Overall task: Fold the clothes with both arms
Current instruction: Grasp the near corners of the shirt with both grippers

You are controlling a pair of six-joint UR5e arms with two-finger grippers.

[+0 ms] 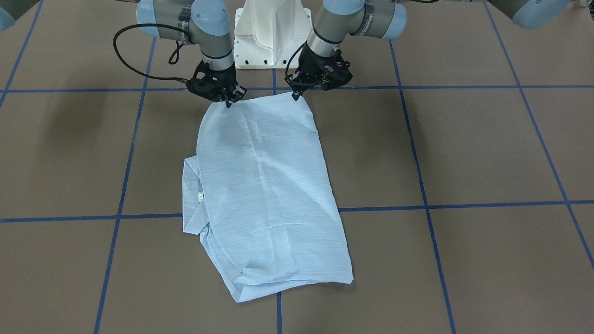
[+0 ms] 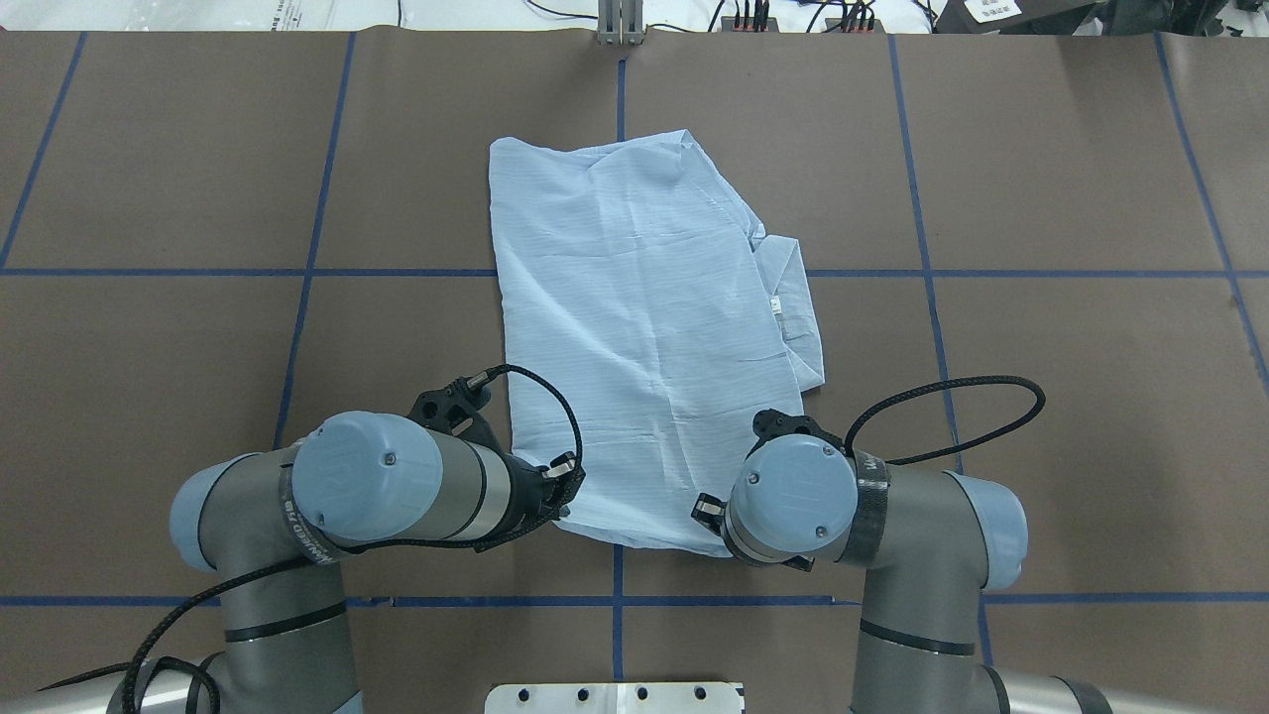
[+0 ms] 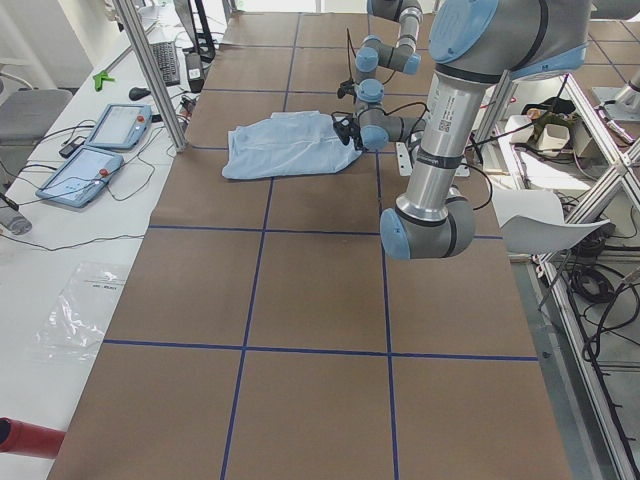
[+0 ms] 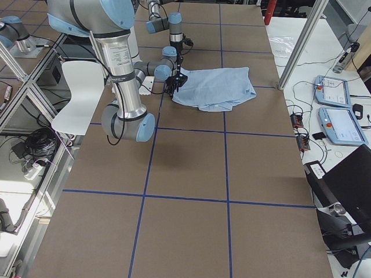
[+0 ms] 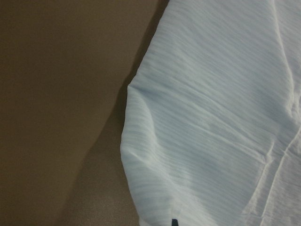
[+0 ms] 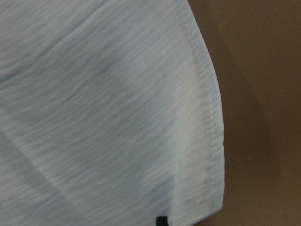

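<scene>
The shirt (image 1: 267, 185) lies flat in the middle of the front-facing frame on the brown worktop (image 1: 487, 148). It is folded lengthwise into a long panel that runs from upper centre to lower centre and widens a little toward the bottom. Its collar (image 1: 191, 199) sticks out past the panel's left edge, with a small white label (image 1: 201, 196) just beside the fold. Blue tape lines (image 1: 464, 206) cross the worktop in a grid, and one passes under the shirt's lower half.

At the top of that frame the two arms come down on either side of the white base (image 1: 273, 37). The left claw (image 1: 295, 96), just right of centre, is clenched on the panel's upper right corner. The right claw (image 1: 228, 103), left of centre, is closing on the upper left corner. The hem between them runs nearly straight.

In the overhead view the same hem sits at lower centre, between the left arm (image 2: 377, 491) at lower left and the right arm (image 2: 823, 501) at lower right. The wrists hide most of both claws. A black cable (image 2: 981, 378) loops out to the right of the right wrist.

Each wrist view is filled with finely striped pale-blue cloth seen close up, with brown worktop along one side. The right wrist view also shows a stitched hem down the cloth's right edge.
</scene>
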